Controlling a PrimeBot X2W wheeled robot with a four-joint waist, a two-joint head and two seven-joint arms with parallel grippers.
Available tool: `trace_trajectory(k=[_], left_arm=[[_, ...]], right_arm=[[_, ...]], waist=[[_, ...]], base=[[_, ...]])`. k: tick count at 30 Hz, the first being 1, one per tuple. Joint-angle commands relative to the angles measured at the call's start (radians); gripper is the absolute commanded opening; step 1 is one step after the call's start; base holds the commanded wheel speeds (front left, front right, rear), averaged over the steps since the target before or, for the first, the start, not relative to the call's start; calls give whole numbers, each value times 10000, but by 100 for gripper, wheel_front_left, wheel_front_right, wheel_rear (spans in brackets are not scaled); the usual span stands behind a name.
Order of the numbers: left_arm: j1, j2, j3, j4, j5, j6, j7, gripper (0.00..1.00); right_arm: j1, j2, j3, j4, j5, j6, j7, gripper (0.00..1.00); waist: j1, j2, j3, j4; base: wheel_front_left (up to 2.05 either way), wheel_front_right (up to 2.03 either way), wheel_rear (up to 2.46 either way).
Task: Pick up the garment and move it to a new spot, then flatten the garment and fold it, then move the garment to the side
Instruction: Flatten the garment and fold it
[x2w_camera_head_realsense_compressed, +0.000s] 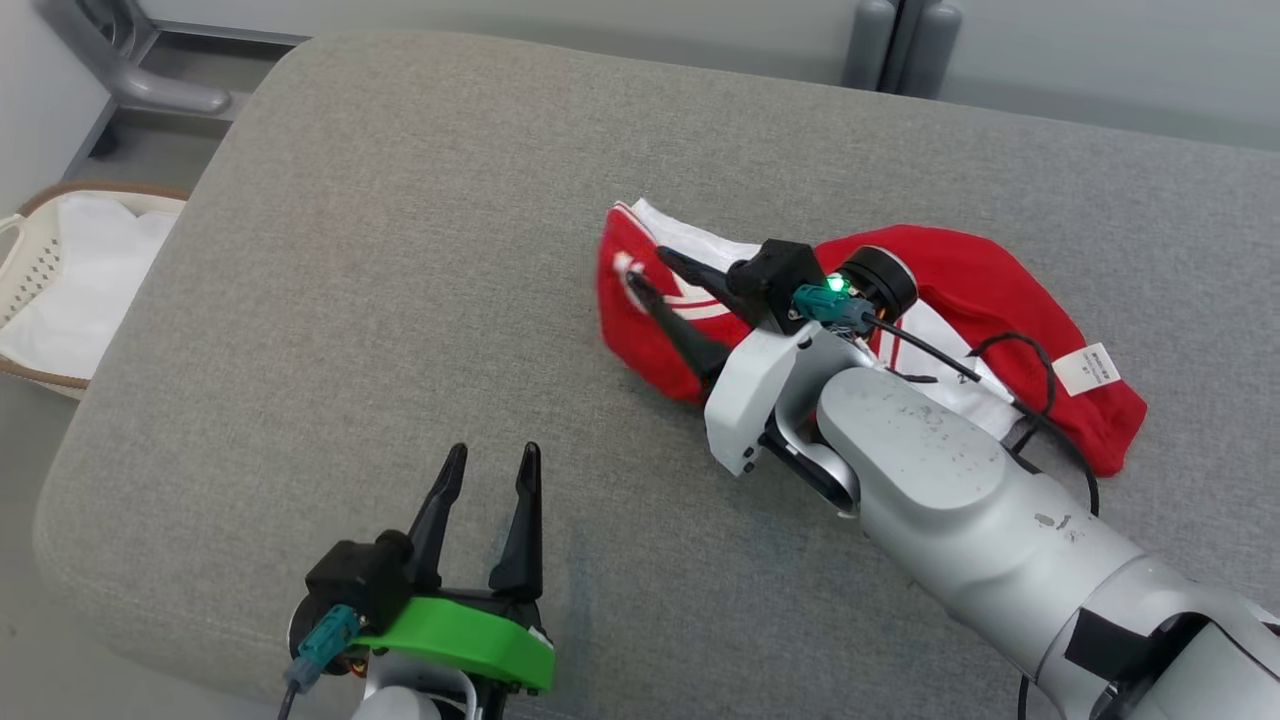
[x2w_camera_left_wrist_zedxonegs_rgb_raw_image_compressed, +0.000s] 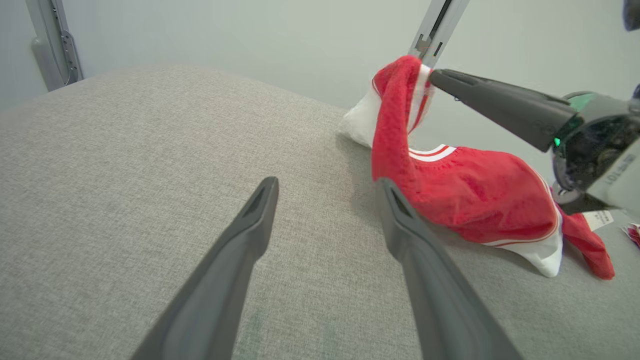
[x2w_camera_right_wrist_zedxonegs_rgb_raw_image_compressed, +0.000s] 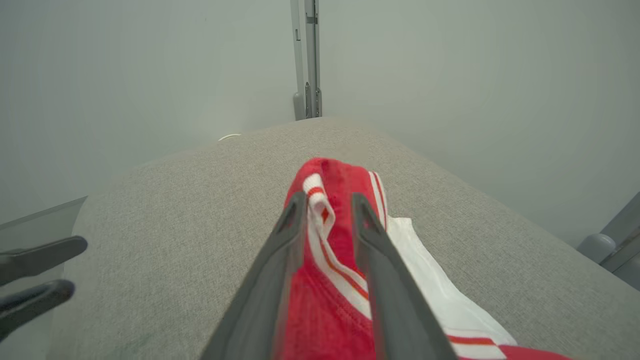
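Note:
A red garment (x2w_camera_head_realsense_compressed: 1000, 290) with white panels and striped trim lies crumpled on the right half of the grey cushioned surface (x2w_camera_head_realsense_compressed: 400, 300). My right gripper (x2w_camera_head_realsense_compressed: 645, 265) reaches over it to its left end. There its fingers stand parted with a raised fold of the garment (x2w_camera_right_wrist_zedxonegs_rgb_raw_image_compressed: 330, 175) between them. In the left wrist view that fold of the garment (x2w_camera_left_wrist_zedxonegs_rgb_raw_image_compressed: 400, 100) still stands up at the right gripper's tip (x2w_camera_left_wrist_zedxonegs_rgb_raw_image_compressed: 435, 75). My left gripper (x2w_camera_head_realsense_compressed: 494, 450) is open and empty near the front edge, left of the garment (x2w_camera_left_wrist_zedxonegs_rgb_raw_image_compressed: 475, 190).
A pale laundry basket (x2w_camera_head_realsense_compressed: 30, 250) lined with white cloth stands on the floor beyond the surface's left edge. Grey metal frame legs (x2w_camera_head_realsense_compressed: 150, 70) rise behind the surface. A white label (x2w_camera_head_realsense_compressed: 1090, 368) sticks out at the garment's right end.

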Motion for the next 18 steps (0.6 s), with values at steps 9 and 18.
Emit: trace_trajectory(k=[9,18], left_arm=[[-42,19,572,105,313,-26,-3,100],[338,21,1219,123,781,-165,-3,100]], right_arm=[[-142,-40,-544,-705,-24,-16,-101,100],[1442,-38,-3331,-1503,-2161,-16,-106,100]], waist=[[0,0,-337,-994],[0,0,-1010,-1995]], base=[[0,0,0],[0,0,0]])
